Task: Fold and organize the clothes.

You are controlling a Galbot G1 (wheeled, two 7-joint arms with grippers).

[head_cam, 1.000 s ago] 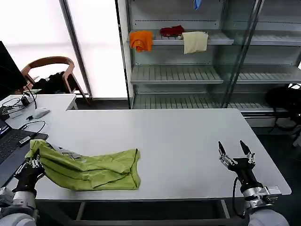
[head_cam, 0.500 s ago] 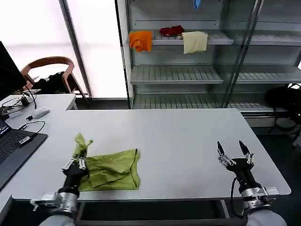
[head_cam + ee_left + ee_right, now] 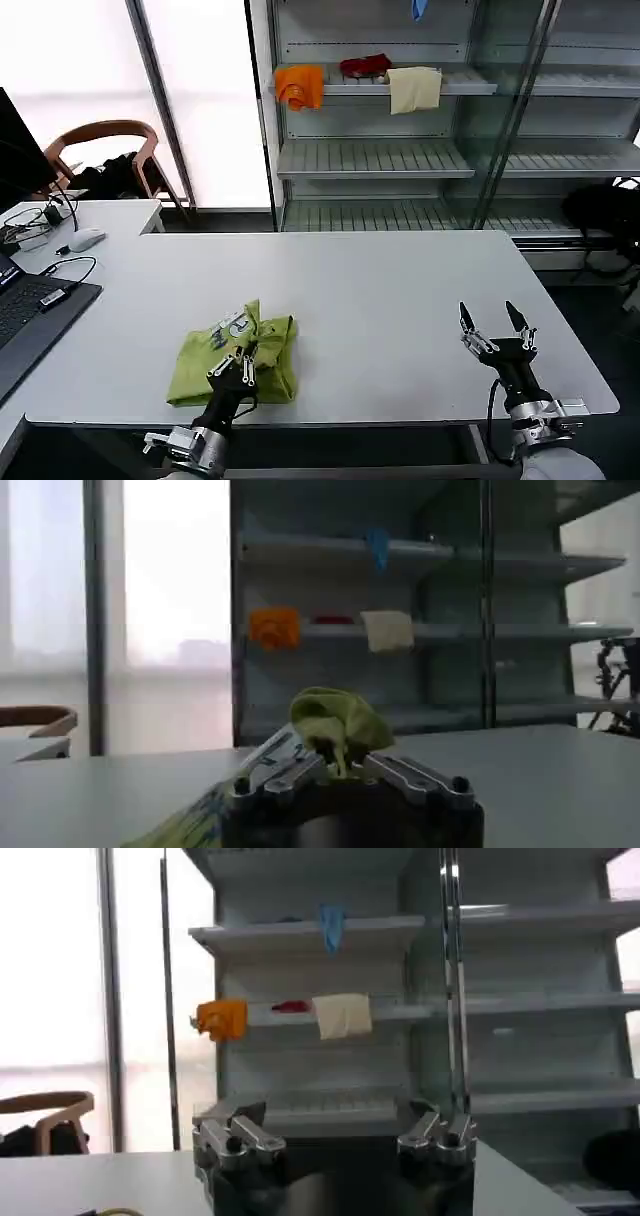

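The lime yellow-green T-shirt (image 3: 195, 362) lies bunched in a doubled-over heap near the white table's (image 3: 380, 290) front edge, left of centre. A white printed label (image 3: 231, 326) shows on top of it. My left gripper (image 3: 240, 364) sits at the heap's right part, shut on a tuft of the fabric. In the left wrist view that green tuft (image 3: 336, 719) rises from between the jaws of the left gripper (image 3: 335, 770). My right gripper (image 3: 493, 322) hovers open and empty over the table's front right. The right wrist view shows the right gripper (image 3: 335, 1133) with its fingers wide apart.
A laptop (image 3: 30, 312), cables and a mouse (image 3: 86, 238) occupy the desk at the left. Behind the table stands a shelf unit holding an orange cloth (image 3: 300, 85), a red cloth (image 3: 365, 66) and a cream cloth (image 3: 415, 88). A wooden chair (image 3: 105, 135) stands far left.
My left gripper has swept right along the front edge, carrying the shirt's left end over the rest so the spread cloth is now a compact heap. The right gripper has barely moved.
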